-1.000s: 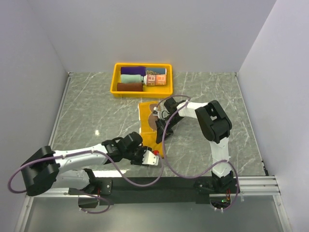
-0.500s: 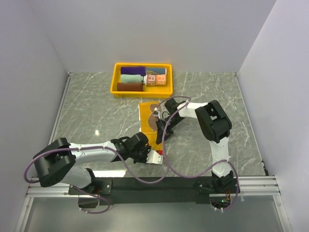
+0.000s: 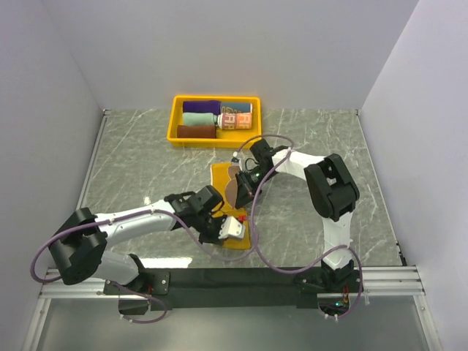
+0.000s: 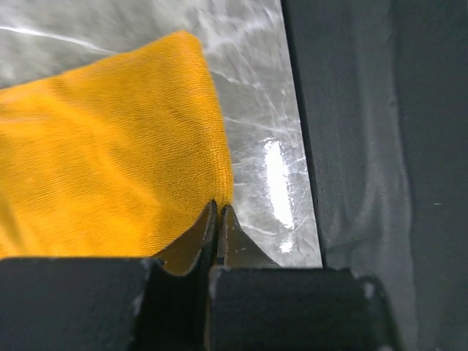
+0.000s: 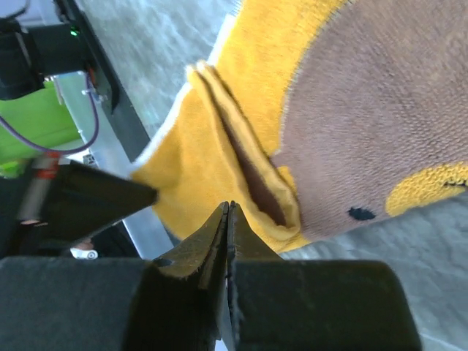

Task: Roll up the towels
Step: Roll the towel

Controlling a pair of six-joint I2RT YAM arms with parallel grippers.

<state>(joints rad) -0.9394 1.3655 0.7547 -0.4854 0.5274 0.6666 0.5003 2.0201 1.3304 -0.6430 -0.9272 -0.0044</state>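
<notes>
Towel [image 3: 219,177] lies mid counter, toward near edge; left gripper [image 4: 218,212] clenched on its near corner, right gripper [image 5: 228,212] closed just above far fold. Keep grippers level, roll tight, edges aligned.

Both arms looked alike on my screens. The left arm [image 3: 124,219] had white link shells between bulky black joint housings. The right arm [image 3: 333,191] matched it, and its black elbow block was the largest shape. A purple cable [image 3: 32,265] hung in a loose loop off the left shoulder, and a second cable [image 3: 274,137] arched near the right wrist. The left hand [image 4: 217,208] and the right hand [image 5: 228,208] each ended in two dark, tapered fingers rising from wide matte-black blocks. I saw a white block [image 3: 235,227] with a red spot by the left hand. Both bases sat on a black plate [image 3: 241,278], with a green light [image 3: 337,300] glowing below the right one.
</notes>
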